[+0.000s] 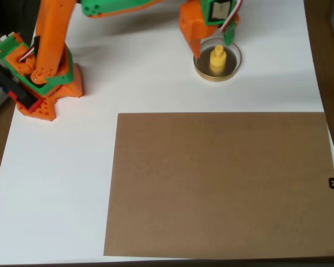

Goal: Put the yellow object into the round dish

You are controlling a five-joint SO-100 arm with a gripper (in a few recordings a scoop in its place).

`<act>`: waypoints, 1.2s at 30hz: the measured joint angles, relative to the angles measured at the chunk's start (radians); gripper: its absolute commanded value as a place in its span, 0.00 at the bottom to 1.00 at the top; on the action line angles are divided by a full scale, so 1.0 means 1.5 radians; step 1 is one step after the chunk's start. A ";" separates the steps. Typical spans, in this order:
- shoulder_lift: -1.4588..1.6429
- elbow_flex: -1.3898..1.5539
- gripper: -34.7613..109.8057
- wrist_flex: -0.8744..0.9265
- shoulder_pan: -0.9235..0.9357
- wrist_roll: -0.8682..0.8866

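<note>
We see the yellow object (217, 59) upright inside the round dish (232, 70). The gripper (212, 42) sits at the dish's far rim, jaws spread, gripping nothing.

1. The yellow object (217, 59) is a small bright-yellow plastic piece with a wider round base and a narrower knob on top; it stands upright inside the round dish, about at its middle
2. The round dish (232, 68) is small and shallow, with a tan-gold rim and a dark inside, lying flat just beyond the far edge of the brown cardboard sheet (222, 183)
</note>
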 measured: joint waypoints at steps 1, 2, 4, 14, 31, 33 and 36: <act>0.034 0.031 0.40 -0.005 0.008 -0.005; 0.067 0.058 0.40 -0.012 0.016 -0.014; 0.136 0.108 0.40 -0.020 0.040 -0.032; 0.432 0.344 0.40 -0.097 0.291 -0.089; 0.757 0.630 0.37 -0.241 0.630 -0.045; 0.766 0.649 0.37 -0.256 0.643 -0.022; 0.769 0.664 0.37 -0.278 0.675 0.012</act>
